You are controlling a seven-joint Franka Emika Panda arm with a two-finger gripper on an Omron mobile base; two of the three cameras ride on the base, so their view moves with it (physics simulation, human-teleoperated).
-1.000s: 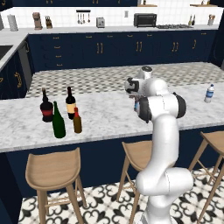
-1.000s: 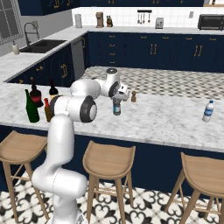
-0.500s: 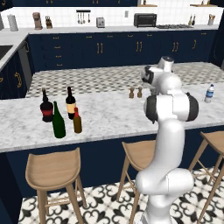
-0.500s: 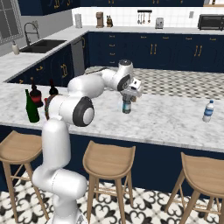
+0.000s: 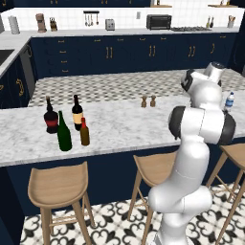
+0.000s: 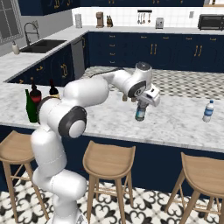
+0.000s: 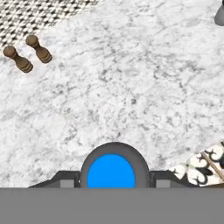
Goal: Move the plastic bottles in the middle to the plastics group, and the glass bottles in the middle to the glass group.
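Blue-topped bottle is up in your gripper.
Left base view: your green bottle (image 5: pixel 63 133) and brown bottle (image 5: pixel 84 133) stand by the wine bottles (image 5: pixel 51 116). Right base view: your gripper (image 6: pixel 142 106) is closed on the bluish bottle (image 6: pixel 140 113) above the marble counter (image 6: pixel 175 120), well apart from the clear water bottle (image 6: pixel 208 111). Hand view: its blue top (image 7: pixel 111 171) sits between the fingers, two wooden shakers (image 7: pixel 27 53) far off.

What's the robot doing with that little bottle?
The robot's gripper is holding a small bluish plastic bottle just below its blue top, up in the air over the marble counter. A clear water bottle stands farther along the counter on the robot's right. The green bottle and the brown bottle wait next to two dark wine bottles at the other end.
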